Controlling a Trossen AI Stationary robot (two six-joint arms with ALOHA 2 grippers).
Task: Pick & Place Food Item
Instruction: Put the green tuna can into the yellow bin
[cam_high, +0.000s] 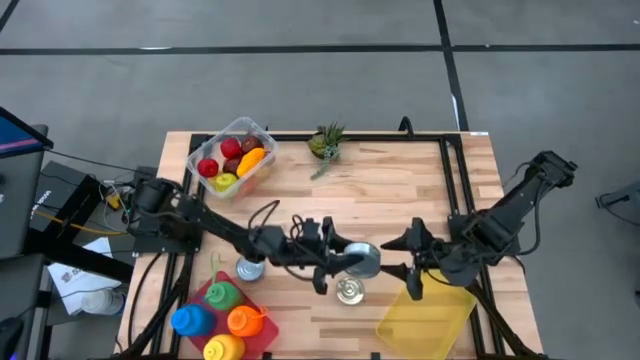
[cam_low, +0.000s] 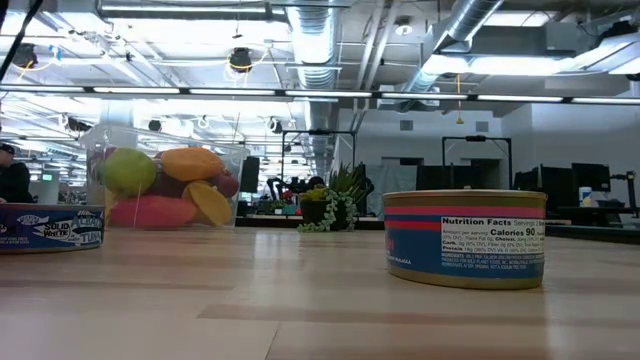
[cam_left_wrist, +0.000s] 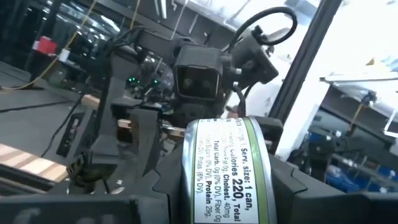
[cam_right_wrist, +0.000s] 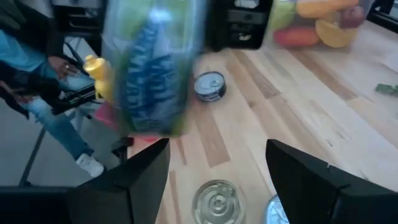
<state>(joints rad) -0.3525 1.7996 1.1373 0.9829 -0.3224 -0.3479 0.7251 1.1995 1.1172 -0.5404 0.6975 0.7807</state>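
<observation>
Wooden counter (cam_high: 400, 190) is carrying loose tins while we are holding a green-labelled can (cam_high: 362, 259) aloft at mid-table. It is looking rigid, fairly heavy and slick, so its curved wall is the best hold. Left gripper (cam_high: 345, 262) fingers are clamping it; right gripper (cam_high: 412, 262) fingers are standing spread, empty, just beside.
</observation>
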